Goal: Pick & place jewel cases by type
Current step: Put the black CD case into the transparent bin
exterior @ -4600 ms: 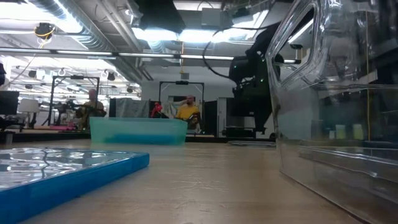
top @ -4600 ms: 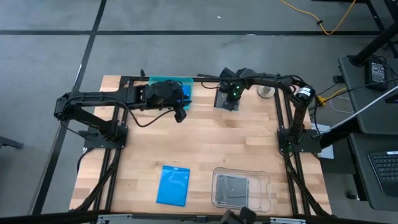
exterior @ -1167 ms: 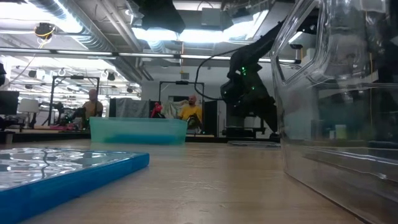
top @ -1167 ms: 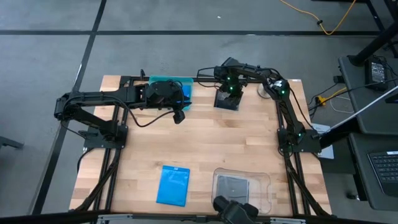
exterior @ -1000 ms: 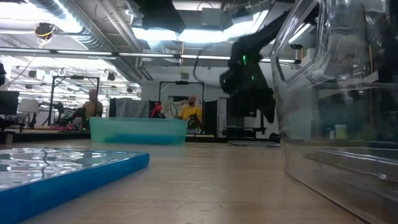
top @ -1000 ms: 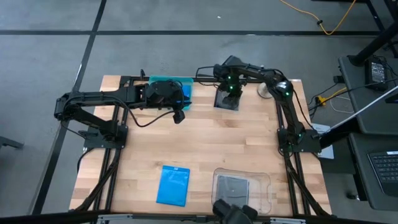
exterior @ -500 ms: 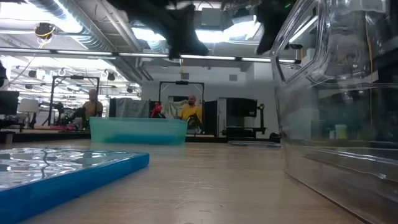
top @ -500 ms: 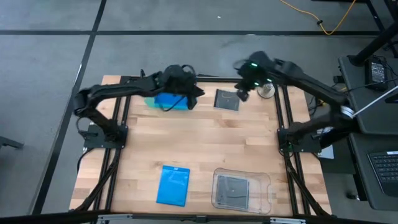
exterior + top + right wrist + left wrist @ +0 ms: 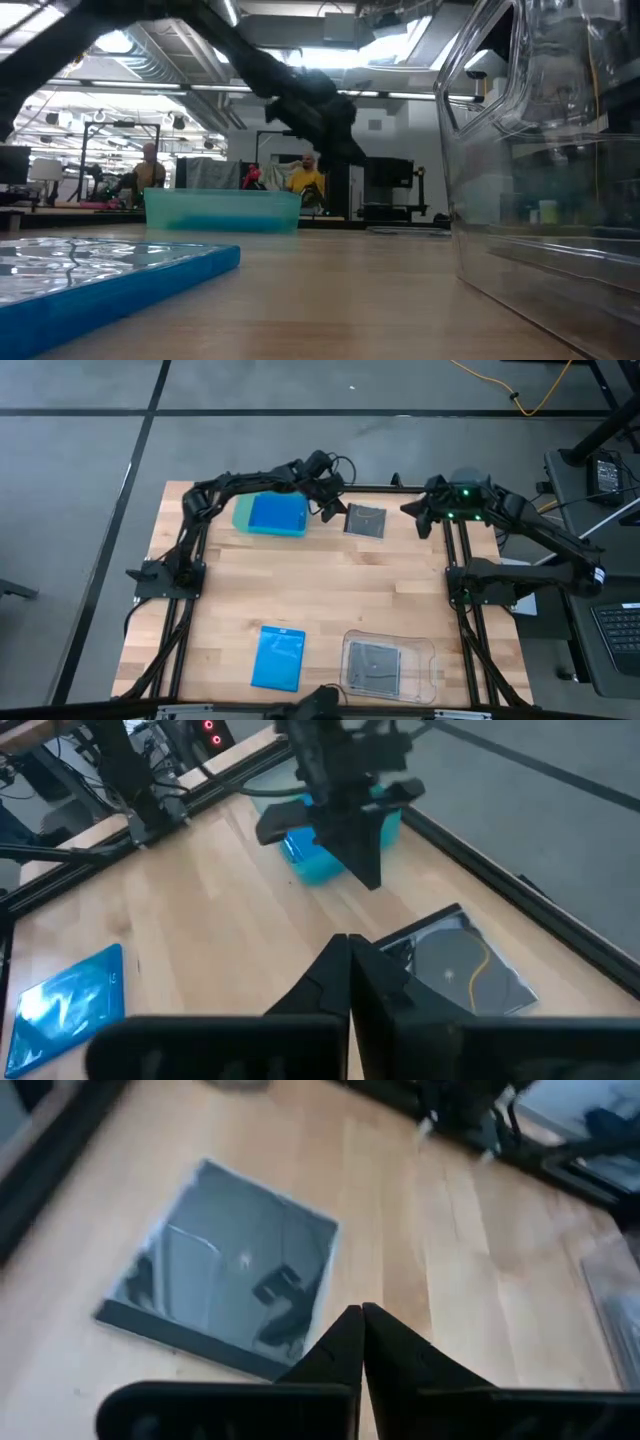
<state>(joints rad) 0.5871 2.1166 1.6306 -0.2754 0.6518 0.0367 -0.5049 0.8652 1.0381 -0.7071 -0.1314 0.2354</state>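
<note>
Wooden counter [image 9: 330,600], two arms at its far edge, jewel cases lying flat.
The clear tray [image 9: 390,665] holds a grey case; the blue case [image 9: 279,657] beside it lies with its long axis toward the far edge. The teal tray [image 9: 270,516] holds blue. A grey disc case [image 9: 365,520] lies between the claws, just beside the left claw [image 9: 328,510], which is clenched and empty. The right claw [image 9: 422,522] is clenched too, holding nothing.
</note>
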